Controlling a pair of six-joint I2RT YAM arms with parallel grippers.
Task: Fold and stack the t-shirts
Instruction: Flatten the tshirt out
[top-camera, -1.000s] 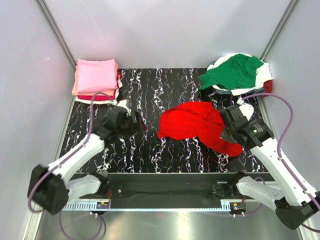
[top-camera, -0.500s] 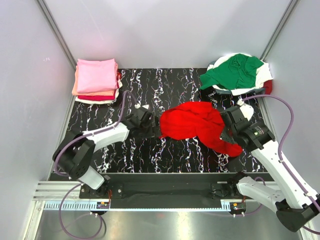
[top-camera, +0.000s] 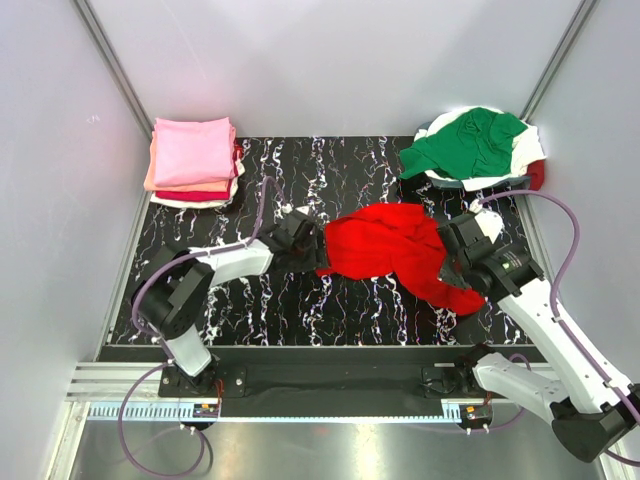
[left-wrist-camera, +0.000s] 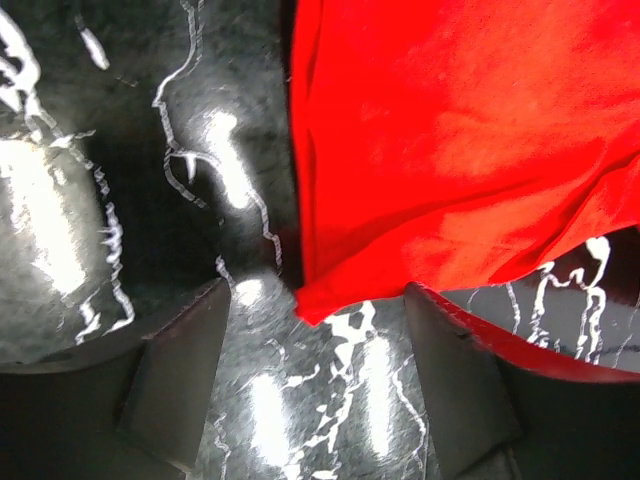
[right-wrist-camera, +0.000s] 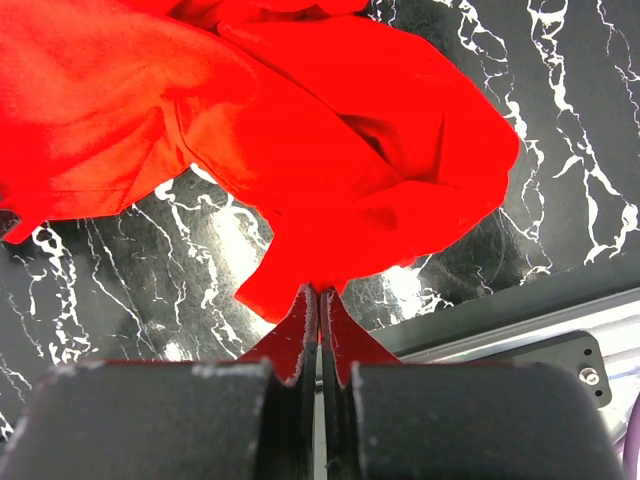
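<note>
The right gripper (right-wrist-camera: 320, 305) is pinching an edge of the red shirt (top-camera: 385, 248) (crumpled on the table (top-camera: 300, 170)), while the left gripper (left-wrist-camera: 315, 345) is straddling its left corner, jaws apart. Next, likely: closing there, then 2 arms spreading it flat.

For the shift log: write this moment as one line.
left end effector: open around bright red t-shirt corner | right end effector: shut on same shirt | shirt: crumpled, unfolded
</note>
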